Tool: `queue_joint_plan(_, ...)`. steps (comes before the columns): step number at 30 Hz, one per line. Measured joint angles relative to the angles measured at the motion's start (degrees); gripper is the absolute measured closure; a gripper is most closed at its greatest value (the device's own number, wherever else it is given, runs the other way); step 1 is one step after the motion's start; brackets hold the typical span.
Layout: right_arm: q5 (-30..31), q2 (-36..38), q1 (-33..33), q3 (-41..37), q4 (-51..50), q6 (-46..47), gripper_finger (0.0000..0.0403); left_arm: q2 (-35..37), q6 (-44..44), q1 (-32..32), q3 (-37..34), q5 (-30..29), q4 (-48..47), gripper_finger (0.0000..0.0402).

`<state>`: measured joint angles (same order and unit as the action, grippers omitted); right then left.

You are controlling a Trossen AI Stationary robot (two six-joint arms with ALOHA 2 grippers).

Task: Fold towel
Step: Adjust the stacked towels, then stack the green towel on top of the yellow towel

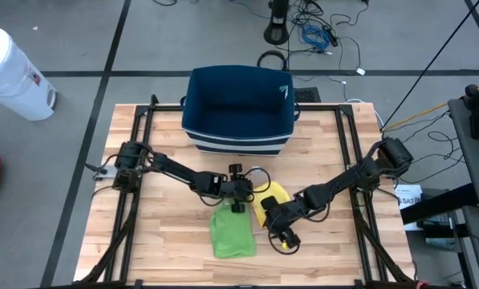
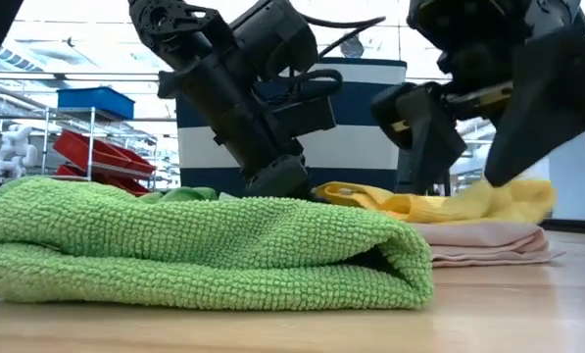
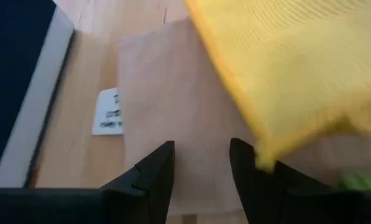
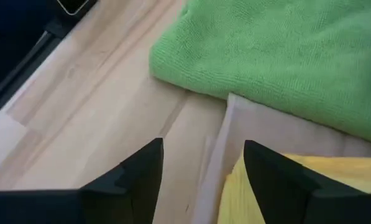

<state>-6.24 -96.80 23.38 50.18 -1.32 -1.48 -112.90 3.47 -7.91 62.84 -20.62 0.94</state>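
Green terry-cloth towel (image 1: 232, 233): folded into a thick pad, lying flat on the wooden table (image 1: 167, 241) near its front edge, between the two arms; fold seen side-on in the low view (image 2: 194, 255).
Yellow microfibre cloth (image 1: 273, 194): just beside the green towel, toward the right arm, resting on top of a pale pink cloth (image 2: 488, 243).
Pale pink cloth: folded in layers on the table, one edge touching the green towel in the right wrist view (image 4: 284, 124).
Left gripper (image 1: 237, 202): at the far edge of the green towel, fingers parted, nothing between them; seen over the pink cloth in the left wrist view (image 3: 201, 171).
Right gripper (image 1: 283, 234): low beside the yellow cloth, fingers spread apart and empty, above bare wood and the pink cloth's edge (image 4: 201, 174).
Dark blue fabric bin with a white band (image 1: 239, 108): at the table's far side, behind both grippers.
White paper label (image 3: 108, 112): flat on the table beside the pink cloth.
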Motion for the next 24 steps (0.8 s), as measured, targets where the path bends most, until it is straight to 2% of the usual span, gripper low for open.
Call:
queue_joint_plan(5,0.02,1.89,1.05,-0.01,0.66,-0.17,0.02,4.87,0.07,-0.14,0.0,-0.02,-2.0,0.0239)
queue_joint_plan(11,0.4,0.1,4.12,0.01,8.31,-5.44,0.021,9.31,-1.03,-0.1,-0.01,-3.9,-16.33,0.0239)
queue_joint_plan(15,0.72,-2.82,5.12,0.01,13.35,-8.47,0.021,9.6,-5.3,-0.62,-0.03,-2.37,-23.42,0.0239)
queue_joint_plan(18,0.69,-5.74,5.27,0.0,17.14,-10.73,0.021,9.71,-7.31,-2.61,-0.03,0.91,-24.48,0.0239)
queue_joint_plan(24,0.54,-11.47,5.65,-0.03,25.95,-16.4,0.0211,9.73,-8.95,-7.7,-0.02,1.59,-24.37,0.0239)
